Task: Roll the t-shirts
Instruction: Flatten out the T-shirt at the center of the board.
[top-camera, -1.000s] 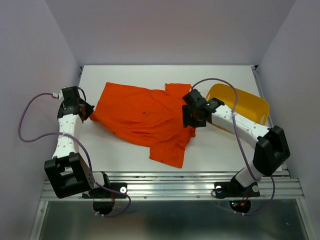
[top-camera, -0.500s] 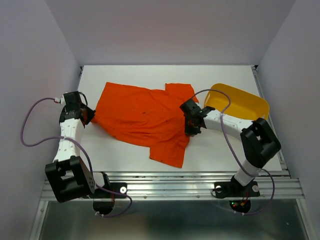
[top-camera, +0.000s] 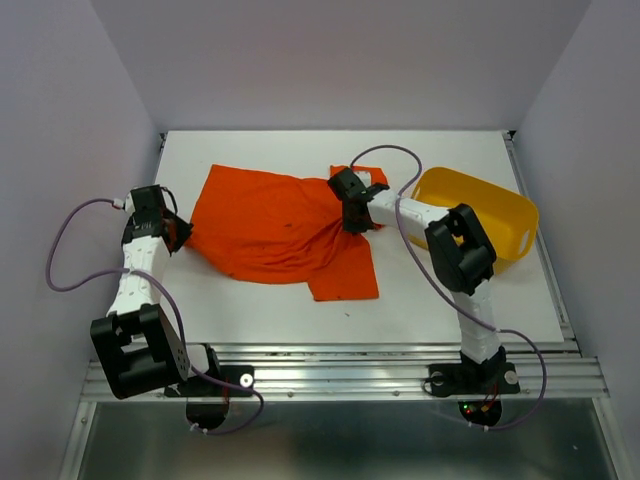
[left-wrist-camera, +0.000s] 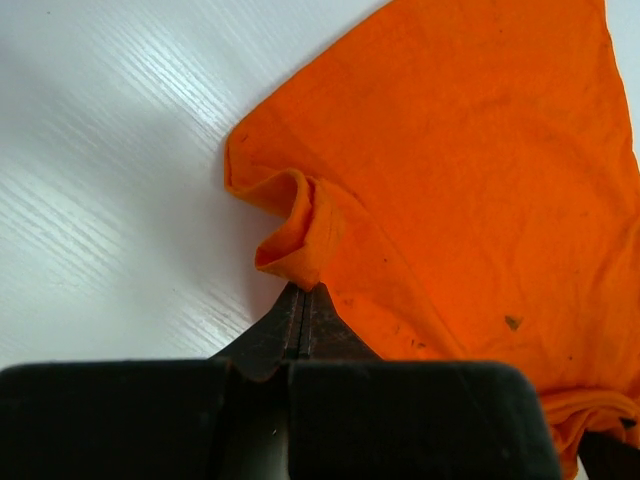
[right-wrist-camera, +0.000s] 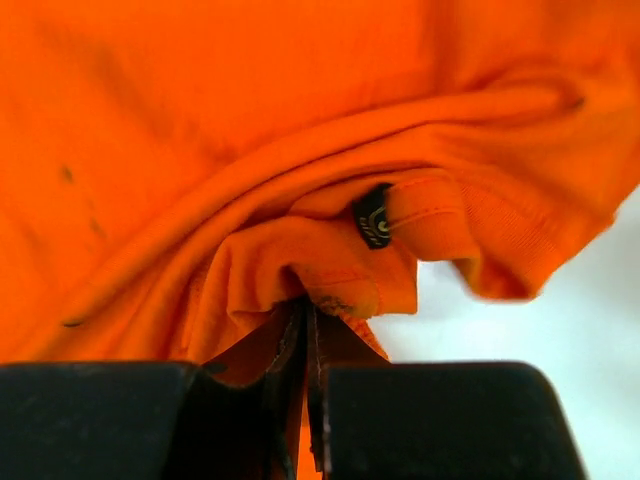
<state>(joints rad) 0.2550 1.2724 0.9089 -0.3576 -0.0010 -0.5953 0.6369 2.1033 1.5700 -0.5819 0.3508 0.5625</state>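
with twelve o'clock at the table's far edge in the overhead view, the left gripper sits at nine o'clock on the white table. its jaws are clenched on the left corner of the orange-red t-shirt. in the left wrist view the fingertips meet with a rolled fold of hem pinched between them, and the cloth fans out from there toward one o'clock, flat on the tabletop.

the t-shirt lies across the middle of the table, a little left of centre, its body spread between the two grippers. one flap reaches toward six o'clock and ends in a straight edge. creases in the fabric run together toward the right gripper, which is at the shirt's three o'clock side. its jaws are clamped on a bunched ridge of cloth. in the right wrist view thick folds gather just above the fingertips, with a small dark label at one o'clock from the pinch.

the yellow tub stands at three o'clock on the table, apart from the shirt. the right arm crosses its left rim in the overhead view.
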